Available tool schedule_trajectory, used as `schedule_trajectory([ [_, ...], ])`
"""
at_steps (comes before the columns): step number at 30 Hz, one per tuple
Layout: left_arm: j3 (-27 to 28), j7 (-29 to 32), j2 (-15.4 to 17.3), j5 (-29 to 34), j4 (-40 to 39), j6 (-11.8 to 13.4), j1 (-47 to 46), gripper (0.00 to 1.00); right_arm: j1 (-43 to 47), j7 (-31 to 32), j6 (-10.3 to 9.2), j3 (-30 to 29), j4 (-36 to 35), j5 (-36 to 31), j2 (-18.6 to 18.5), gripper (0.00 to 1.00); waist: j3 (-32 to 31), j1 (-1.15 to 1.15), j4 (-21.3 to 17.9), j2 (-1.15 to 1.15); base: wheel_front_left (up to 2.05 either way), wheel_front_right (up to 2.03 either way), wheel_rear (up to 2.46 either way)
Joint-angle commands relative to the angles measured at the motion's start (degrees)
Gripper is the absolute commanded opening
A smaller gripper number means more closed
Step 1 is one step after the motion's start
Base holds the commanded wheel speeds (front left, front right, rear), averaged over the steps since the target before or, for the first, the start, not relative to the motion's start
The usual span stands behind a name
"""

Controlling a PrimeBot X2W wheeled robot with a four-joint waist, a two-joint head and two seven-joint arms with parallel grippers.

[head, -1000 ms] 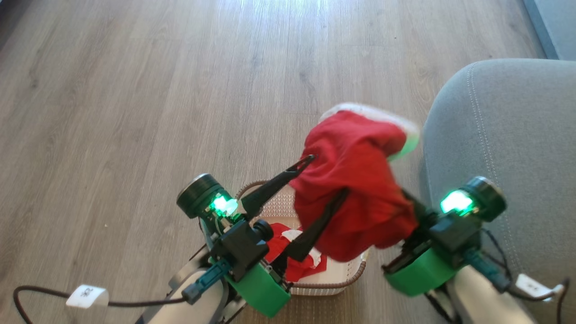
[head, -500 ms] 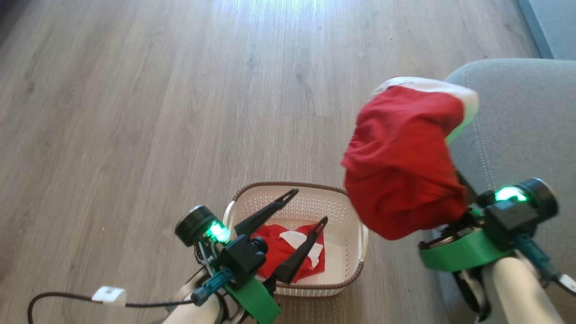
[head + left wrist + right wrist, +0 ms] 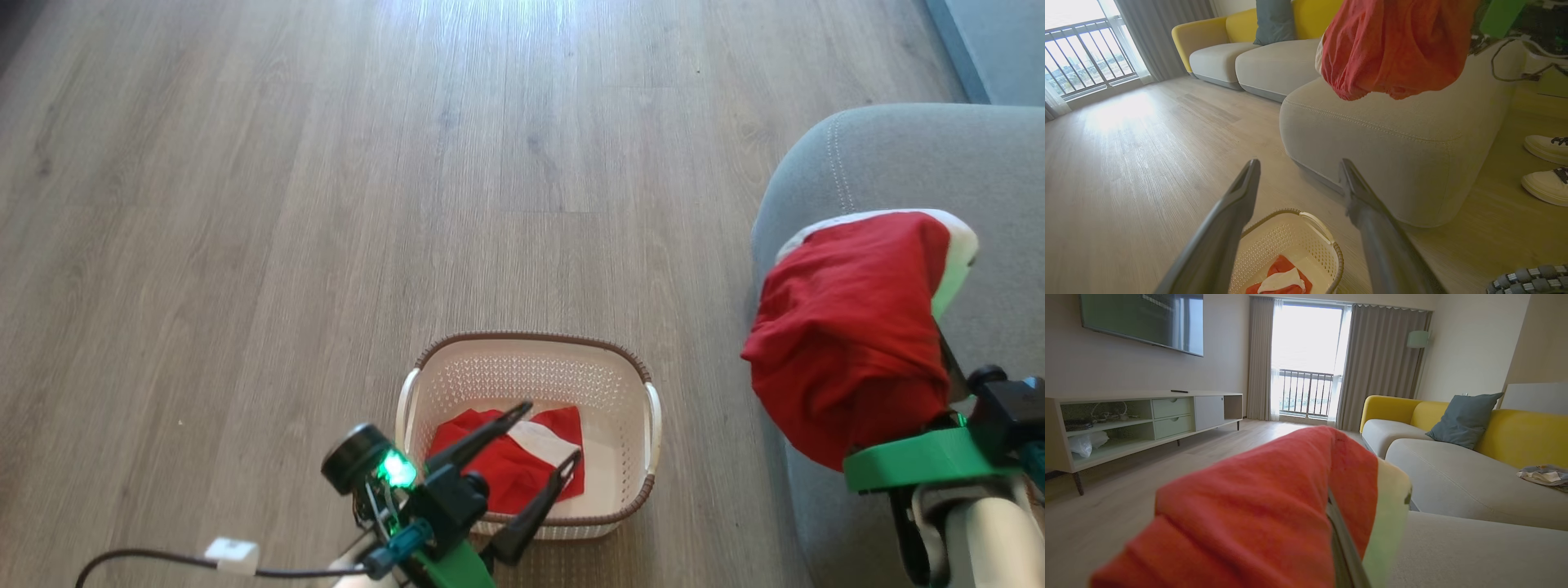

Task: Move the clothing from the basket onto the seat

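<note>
One piece of red clothing [image 3: 849, 343] with white trim drapes over my right gripper [image 3: 1330, 504], which is shut on it, its fingers mostly buried in the fabric. It hangs above the left edge of the grey seat [image 3: 898, 163], apart from the cushion in the left wrist view. The cream basket [image 3: 531, 337] stands on the floor left of the seat and holds another red garment [image 3: 506, 465] with a white panel. My left gripper [image 3: 553, 429] is open above the basket's near side, holding nothing.
Wood floor [image 3: 326, 204] stretches ahead and left. A cable with a white tag [image 3: 233, 554] trails from my left arm. Two white shoes [image 3: 1547, 149] stand off the seat's near side. A yellow sofa [image 3: 1527, 433] and a low TV cabinet [image 3: 1147, 416] lie farther off.
My right gripper has carried the red garment rightward, from over the basket to above the seat's edge. The left gripper has drawn back toward the basket's near side, still open. The head view shifted slightly.
</note>
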Motion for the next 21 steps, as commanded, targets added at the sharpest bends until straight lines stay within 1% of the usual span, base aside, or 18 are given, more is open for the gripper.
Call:
schedule_trajectory([
  [1, 1.64, -0.28, 0.24, -0.02, -1.33, -0.04, -1.00, 1.00, -0.73, -0.37, -0.01, 0.90, -1.77, 0.02, 0.08, 0.00, 0.01, 0.00, -0.05, 0.00, 0.00, 0.00, 0.00],
  [15, 1.73, -0.28, -0.11, 0.01, 0.91, -0.04, 0.39, 1.00, 0.49, -0.37, -0.01, -1.50, -0.11, 1.12, 0.84, 0.00, 0.07, 0.00, -0.99, 0.00, 0.00, 0.00, 0.00],
  [21, 2.53, -0.28, -0.43, 0.18, 0.73, -0.04, 0.43, 1.00, -0.27, -0.37, -0.01, -1.55, -0.39, 1.46, 0.85, 0.00, 0.45, 0.00, -2.33, 0.00, 0.00, 0.00, 0.00],
])
